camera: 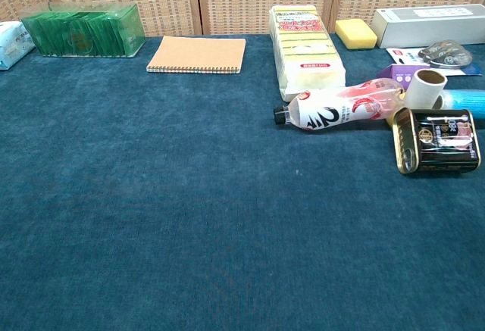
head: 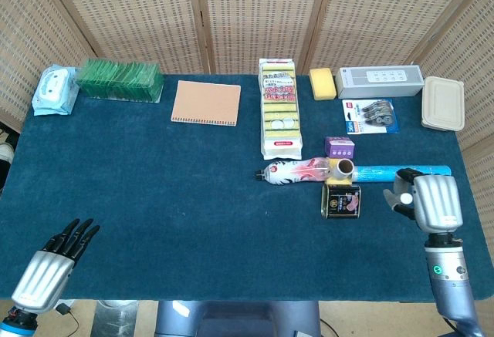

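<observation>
My right hand (head: 429, 202) hovered empty, fingers loosely curled, just beside the blue tube's (head: 401, 173) near end. The black can (head: 341, 200) lay at its nine o'clock. My left hand (head: 52, 264) hovered above the table, fingers extended, holding nothing.

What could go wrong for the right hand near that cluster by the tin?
1. The right hand sits close to the blue tube; a sideways brush might roll it.
2. The tin, cardboard roll and bottle lie packed together, so reaching for one could shove the others.
3. The bottle lies on its side and may roll if nudged.
</observation>
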Controlling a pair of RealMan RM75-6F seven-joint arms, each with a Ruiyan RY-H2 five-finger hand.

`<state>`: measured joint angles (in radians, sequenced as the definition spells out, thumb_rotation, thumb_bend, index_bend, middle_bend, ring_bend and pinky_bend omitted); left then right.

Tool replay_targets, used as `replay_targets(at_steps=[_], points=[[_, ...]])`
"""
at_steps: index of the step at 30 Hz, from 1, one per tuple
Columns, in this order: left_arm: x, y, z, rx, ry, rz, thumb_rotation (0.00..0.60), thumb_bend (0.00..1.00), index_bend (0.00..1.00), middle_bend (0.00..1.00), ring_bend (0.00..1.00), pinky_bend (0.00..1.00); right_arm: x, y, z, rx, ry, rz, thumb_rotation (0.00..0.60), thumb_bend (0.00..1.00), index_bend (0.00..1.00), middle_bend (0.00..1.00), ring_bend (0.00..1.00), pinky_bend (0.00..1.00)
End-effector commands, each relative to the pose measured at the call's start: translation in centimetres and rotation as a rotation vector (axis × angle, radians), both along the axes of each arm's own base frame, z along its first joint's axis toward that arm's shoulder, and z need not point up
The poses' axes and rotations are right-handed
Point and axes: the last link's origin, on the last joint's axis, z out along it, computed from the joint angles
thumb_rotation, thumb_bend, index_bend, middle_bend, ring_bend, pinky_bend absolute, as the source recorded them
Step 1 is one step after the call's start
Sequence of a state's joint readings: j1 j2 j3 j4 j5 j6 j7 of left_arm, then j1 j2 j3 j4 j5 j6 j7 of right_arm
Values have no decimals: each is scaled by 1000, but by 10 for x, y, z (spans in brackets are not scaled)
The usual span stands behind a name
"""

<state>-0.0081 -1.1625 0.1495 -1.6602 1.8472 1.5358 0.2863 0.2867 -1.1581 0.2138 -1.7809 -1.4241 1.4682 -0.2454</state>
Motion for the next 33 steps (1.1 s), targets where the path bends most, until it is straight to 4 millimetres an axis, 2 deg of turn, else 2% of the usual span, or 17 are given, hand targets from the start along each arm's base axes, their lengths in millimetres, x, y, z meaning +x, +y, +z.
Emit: replay_targets(at_steps=[1,3,4,9,11,13,14,15,17,19,21,23,26,28,29,31,33], points=[[-1,0,2,-2,-9,-2,600,207,48,78,59,277,-11,19,-26,112,17,21,600,416,790,980,1000,1000],[-3,7,1,6,-10,22,600,206,47,78,59,277,-12,36,-32,159,41,91,600,413,790,980,1000,1000],[-4,9,0,11,-4,33,600,206,47,78,59,278,-11,32,-29,148,38,101,600,411,791,980,1000,1000],[0,1,-5,-7,10,14,600,207,47,78,59,279,0,-43,16,-48,18,-3,600,411,792,981,1000,1000],[1,-3,-3,-16,0,-4,600,207,48,78,59,279,0,-58,23,-65,-60,-73,600,410,792,981,1000,1000],[0,-3,-1,-8,-1,-9,600,207,48,78,59,279,-2,-36,13,-24,-139,-83,600,411,792,981,1000,1000],[-1,-2,1,-4,-6,-2,600,206,48,78,59,279,-7,-1,-3,46,-130,-66,600,411,792,981,1000,1000],[-2,1,2,-2,-12,6,600,206,48,78,59,279,-10,21,-10,84,-110,-41,600,411,792,981,1000,1000],[-3,6,3,8,-18,21,600,206,48,78,59,279,-11,42,-14,116,-82,9,600,411,792,982,1000,1000],[-5,10,2,36,-6,41,600,206,48,78,59,280,-1,27,-2,60,-43,46,600,411,792,983,1000,1000],[-3,5,-1,35,6,31,600,206,47,78,60,281,4,-10,18,-61,3,9,600,411,792,984,1000,1000],[0,-3,-1,6,-6,2,600,206,47,78,59,281,1,-33,25,-114,-47,-92,600,412,792,985,1000,1000],[2,-9,2,-9,-21,-31,600,206,48,78,59,281,1,-3,8,-1,-157,-113,600,412,792,986,1000,1000],[1,-6,3,-9,-29,-28,600,206,48,78,59,281,-3,32,-11,119,-68,-61,600,412,792,986,1000,1000],[0,-2,2,-10,-32,-18,600,207,48,78,59,281,-2,41,-13,144,-44,-28,600,412,792,986,1000,1000],[-3,5,0,-3,-27,4,600,207,47,79,59,284,1,37,-8,114,-76,-14,600,411,792,986,1000,1000],[-5,9,-7,7,12,11,600,207,48,78,59,287,2,4,7,-25,-137,-46,600,412,792,987,1000,1000]])
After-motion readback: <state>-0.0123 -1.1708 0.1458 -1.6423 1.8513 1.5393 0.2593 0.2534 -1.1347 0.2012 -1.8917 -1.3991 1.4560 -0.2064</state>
